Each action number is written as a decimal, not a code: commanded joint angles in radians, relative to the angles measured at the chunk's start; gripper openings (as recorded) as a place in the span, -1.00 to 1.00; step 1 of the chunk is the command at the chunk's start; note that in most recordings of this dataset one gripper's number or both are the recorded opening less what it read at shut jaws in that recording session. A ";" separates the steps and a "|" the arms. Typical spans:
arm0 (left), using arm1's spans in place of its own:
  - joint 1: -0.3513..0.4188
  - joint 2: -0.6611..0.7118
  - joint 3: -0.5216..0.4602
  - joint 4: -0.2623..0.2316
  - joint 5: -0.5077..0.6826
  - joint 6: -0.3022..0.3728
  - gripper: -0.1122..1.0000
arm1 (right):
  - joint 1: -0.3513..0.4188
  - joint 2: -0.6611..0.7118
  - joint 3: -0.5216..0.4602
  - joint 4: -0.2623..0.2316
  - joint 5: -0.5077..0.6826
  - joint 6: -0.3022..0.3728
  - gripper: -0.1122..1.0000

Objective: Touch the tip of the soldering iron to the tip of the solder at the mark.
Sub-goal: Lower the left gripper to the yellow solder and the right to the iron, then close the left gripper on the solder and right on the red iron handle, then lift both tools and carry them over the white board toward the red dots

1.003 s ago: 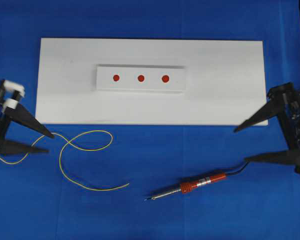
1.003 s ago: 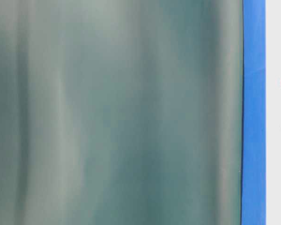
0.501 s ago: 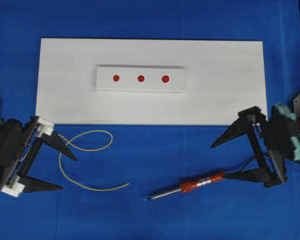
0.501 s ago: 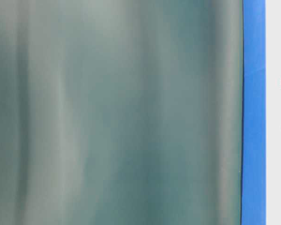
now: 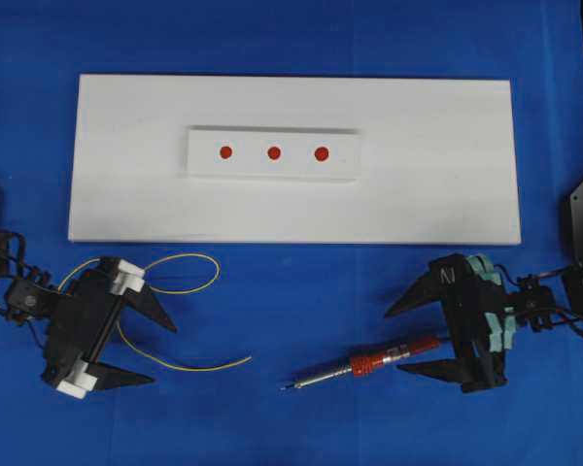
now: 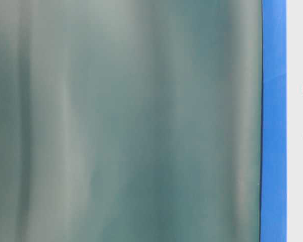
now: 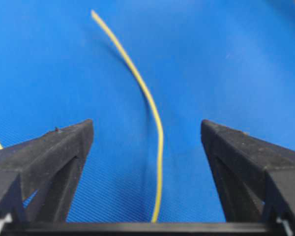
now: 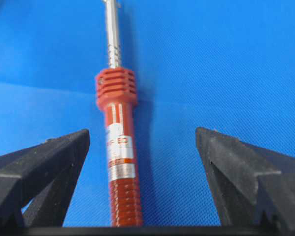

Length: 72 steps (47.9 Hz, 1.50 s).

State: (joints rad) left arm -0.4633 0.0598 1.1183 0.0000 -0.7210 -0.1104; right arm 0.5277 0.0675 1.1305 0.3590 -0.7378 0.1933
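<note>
On blue cloth (image 5: 301,291): white board (image 5: 447,165); table-level view mostly blurred, grey-green.

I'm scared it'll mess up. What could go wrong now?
1. The solder is very thin; the open left end effector might pinch shut and miss it.
2. The iron lies nearer one finger of the open right end effector, so closing could nudge it sideways.

Flat soldering iron (image 5: 384,358), looped solder (image 5: 171,289)
</note>
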 commanded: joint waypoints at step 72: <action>-0.006 -0.094 -0.133 -0.005 0.310 0.008 -0.77 | -0.011 -0.029 -0.078 0.011 0.160 -0.021 -0.68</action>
State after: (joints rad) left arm -0.4755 0.0383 1.0186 -0.0031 -0.4939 -0.1012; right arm 0.5292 0.1120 1.0646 0.3728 -0.6320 0.1749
